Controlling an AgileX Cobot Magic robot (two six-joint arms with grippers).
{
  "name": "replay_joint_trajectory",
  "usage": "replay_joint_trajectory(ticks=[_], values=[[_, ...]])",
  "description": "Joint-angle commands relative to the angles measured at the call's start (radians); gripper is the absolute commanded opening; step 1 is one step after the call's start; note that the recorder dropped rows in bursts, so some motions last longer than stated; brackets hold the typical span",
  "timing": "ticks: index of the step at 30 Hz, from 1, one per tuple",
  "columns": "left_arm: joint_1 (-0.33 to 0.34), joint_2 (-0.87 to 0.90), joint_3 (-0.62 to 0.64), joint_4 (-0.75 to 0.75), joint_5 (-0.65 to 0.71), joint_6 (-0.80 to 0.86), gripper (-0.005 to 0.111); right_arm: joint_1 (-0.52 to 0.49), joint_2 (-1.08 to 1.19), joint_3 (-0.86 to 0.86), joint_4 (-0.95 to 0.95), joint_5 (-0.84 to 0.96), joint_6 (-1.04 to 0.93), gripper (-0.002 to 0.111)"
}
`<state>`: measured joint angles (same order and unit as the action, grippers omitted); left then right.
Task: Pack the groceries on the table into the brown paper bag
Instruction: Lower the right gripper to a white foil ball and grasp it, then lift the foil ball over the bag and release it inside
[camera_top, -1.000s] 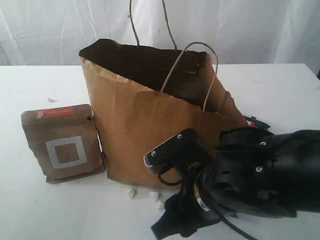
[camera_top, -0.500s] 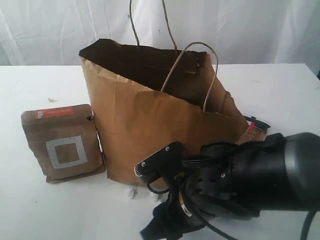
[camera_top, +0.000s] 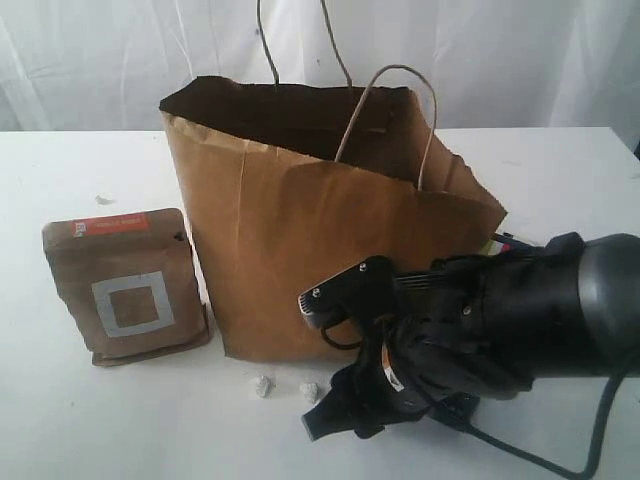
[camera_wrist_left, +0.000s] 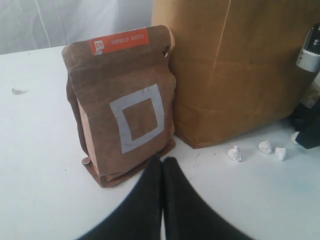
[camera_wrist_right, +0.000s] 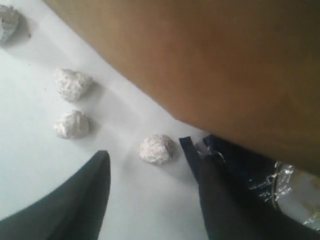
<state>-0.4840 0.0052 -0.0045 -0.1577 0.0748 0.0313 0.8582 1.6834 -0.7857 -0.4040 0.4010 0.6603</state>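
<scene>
Right gripper (camera_wrist_right: 150, 200), jaws apart, sits among white crumbs (camera_wrist_right: 156, 149) beside brown paper bag (camera_wrist_right: 225, 60).

The left gripper (camera_wrist_left: 161, 164) has both black fingers pressed tight together; the right gripper (camera_wrist_right: 145, 150) points downward, fingers parted.

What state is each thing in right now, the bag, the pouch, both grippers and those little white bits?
brown paper bag: standing upright, mouth open, handles up.
brown kraft pouch: upright on the table, top closed, beside the bag, not gripped.
left gripper: shut, holding nothing, in front of the pouch.
right gripper: open, low by the bag's base, holding nothing.
white crumbs: lying loose on the table.
</scene>
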Motion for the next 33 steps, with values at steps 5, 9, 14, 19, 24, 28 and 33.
replay_joint_trajectory(ticks=[5,9,14,19,24,28,33], values=[[0.004,-0.005,0.004,-0.001,0.000,-0.006,0.001,-0.013,0.042,0.005,0.009,-0.073,-0.006,0.043],[0.004,-0.005,0.004,-0.001,0.000,-0.006,0.001,-0.013,0.080,0.005,0.005,-0.090,-0.013,0.043],[0.004,-0.005,0.004,-0.001,0.000,-0.006,0.001,-0.033,0.088,0.005,0.005,-0.088,-0.029,0.043],[0.004,-0.005,0.004,-0.001,0.000,-0.006,0.001,-0.033,0.088,0.005,0.005,-0.079,-0.029,0.018],[0.004,-0.005,0.004,-0.001,0.000,-0.006,0.001,-0.002,0.034,0.007,0.041,-0.007,-0.029,0.009],[0.004,-0.005,0.004,-0.001,0.000,-0.006,0.001,0.057,-0.053,0.007,0.058,0.036,-0.029,0.009],[0.004,-0.005,0.004,-0.001,0.000,-0.006,0.001,0.185,-0.251,0.007,0.100,0.085,-0.029,0.009]])
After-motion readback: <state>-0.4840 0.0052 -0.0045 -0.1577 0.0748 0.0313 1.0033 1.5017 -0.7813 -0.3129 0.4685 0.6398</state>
